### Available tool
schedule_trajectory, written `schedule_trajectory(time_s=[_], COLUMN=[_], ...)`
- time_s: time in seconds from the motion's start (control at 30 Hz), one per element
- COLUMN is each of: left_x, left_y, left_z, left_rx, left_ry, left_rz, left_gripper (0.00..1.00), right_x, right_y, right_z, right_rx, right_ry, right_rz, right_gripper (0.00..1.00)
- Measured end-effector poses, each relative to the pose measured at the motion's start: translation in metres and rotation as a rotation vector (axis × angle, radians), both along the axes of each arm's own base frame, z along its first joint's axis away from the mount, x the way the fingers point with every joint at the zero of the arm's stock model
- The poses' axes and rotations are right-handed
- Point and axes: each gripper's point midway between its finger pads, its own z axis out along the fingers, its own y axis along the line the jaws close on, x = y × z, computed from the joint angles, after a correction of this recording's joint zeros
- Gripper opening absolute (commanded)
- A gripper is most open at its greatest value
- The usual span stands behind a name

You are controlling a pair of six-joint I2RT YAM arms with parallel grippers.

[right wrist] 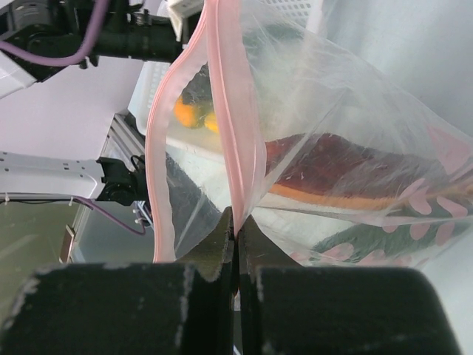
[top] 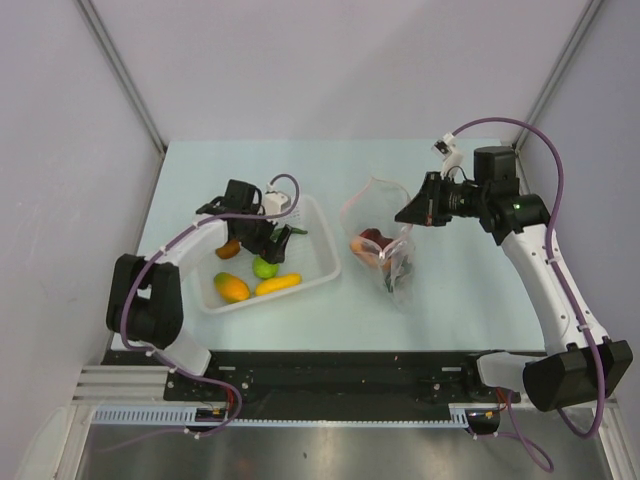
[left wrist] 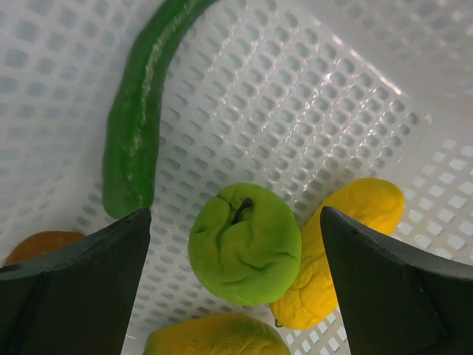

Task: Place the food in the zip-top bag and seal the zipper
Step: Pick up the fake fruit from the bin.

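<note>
- On the left side of the pale worktop (top: 450,300), a white slotted basket (top: 328,240) holds most of the food.
- Inside it, the left end effector (left wrist: 235,222) hangs with its jaws spread wide, holding nothing.
- Directly below the gap between them sits the lime-green ball (left wrist: 244,244), not touched by either finger.
- A dark green cucumber (left wrist: 137,126) lies on the far side of the ball, a yellow fruit (left wrist: 362,207) lies against the ball, and a yellow-orange fruit (top: 231,287) and an orange piece (top: 228,248) lie nearby.
- Right of the basket, the zip-top bag (top: 375,205) is lifted at its mouth, which gapes open.
- Its pink zipper (right wrist: 222,111) is pinched in the closed right end effector (right wrist: 235,229).
- A reddish-brown piece (right wrist: 347,166) lies inside the bag.
</note>
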Motion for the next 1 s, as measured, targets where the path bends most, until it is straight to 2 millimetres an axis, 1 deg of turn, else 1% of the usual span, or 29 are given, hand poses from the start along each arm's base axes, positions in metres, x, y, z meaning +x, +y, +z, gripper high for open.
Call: schedule_trajectory(time_s=[0.1, 0.2, 0.23, 0.3, 0.33, 0.4, 0.43, 0.5, 0.57, 0.63, 0.67, 0.73, 0.8, 0.83, 0.87, 0.9, 0.93, 1.0], left_x=[-0.012, -0.023, -0.024, -0.028, -0.030, -0.033, -0.033, -0.032, -0.027, -0.014, -0.005, 0.016, 0.036, 0.039, 0.039, 0.034, 0.025, 0.000], left_y=[0.005, 0.008, 0.009, 0.009, 0.010, 0.010, 0.010, 0.009, 0.008, 0.003, -0.002, -0.017, -0.037, -0.050, -0.064, -0.079, -0.094, -0.119], left_z=[-0.022, -0.032, -0.033, -0.037, -0.038, -0.040, -0.039, -0.036, -0.024, 0.001, 0.021, 0.068, 0.133, 0.169, 0.204, 0.238, 0.266, 0.311], left_rx=[0.019, 0.031, 0.031, 0.032, 0.032, 0.032, 0.030, 0.024, 0.015, -0.010, -0.039, -0.111, -0.207, -0.253, -0.303, -0.356, -0.405, -0.501], left_ry=[0.072, 0.105, 0.112, 0.125, 0.131, 0.142, 0.143, 0.138, 0.114, 0.054, 0.009, -0.096, -0.249, -0.329, -0.408, -0.478, -0.534, -0.616], left_rz=[0.024, 0.030, 0.033, 0.039, 0.042, 0.047, 0.049, 0.053, 0.055, 0.060, 0.062, 0.054, 0.024, -0.007, -0.041, -0.086, -0.126, -0.209], left_gripper=[1.00, 0.98, 0.92, 0.84, 0.76, 0.66, 0.56, 0.51, 0.50, 0.50, 0.50, 0.50, 0.50, 0.51, 0.52, 0.53, 0.54, 0.55], right_x=[0.000, 0.000, 0.000, 0.000, 0.000, 0.000, 0.000, 0.000, 0.000, 0.000, 0.000, 0.000, -0.001, -0.001, -0.001, -0.001, -0.001, -0.001], right_y=[0.000, -0.001, -0.001, -0.001, -0.001, -0.001, -0.001, -0.001, -0.001, -0.001, -0.001, -0.001, 0.000, 0.000, 0.000, 0.000, 0.000, 0.000], right_z=[-0.001, -0.002, -0.002, -0.003, -0.003, -0.005, -0.005, -0.005, -0.005, -0.006, -0.006, -0.006, -0.007, -0.008, -0.008, -0.008, -0.008, -0.008], right_rx=[-0.005, -0.008, -0.008, -0.009, -0.009, -0.010, -0.011, -0.011, -0.013, -0.014, -0.014, -0.014, -0.015, -0.015, -0.015, -0.015, -0.015, -0.014], right_ry=[-0.002, -0.004, -0.004, -0.002, -0.001, 0.004, 0.005, 0.004, 0.001, 0.000, 0.000, 0.000, 0.004, 0.005, 0.006, 0.006, 0.006, 0.006], right_rz=[0.003, 0.004, 0.005, 0.004, 0.004, 0.004, 0.004, 0.004, 0.006, 0.007, 0.007, 0.008, 0.010, 0.010, 0.010, 0.011, 0.011, 0.012], right_gripper=[0.00, 0.00, 0.00, 0.00, 0.00, 0.00, 0.00, 0.00, 0.00, 0.00, 0.00, 0.00, 0.00, 0.00, 0.00, 0.00, 0.00, 0.00])
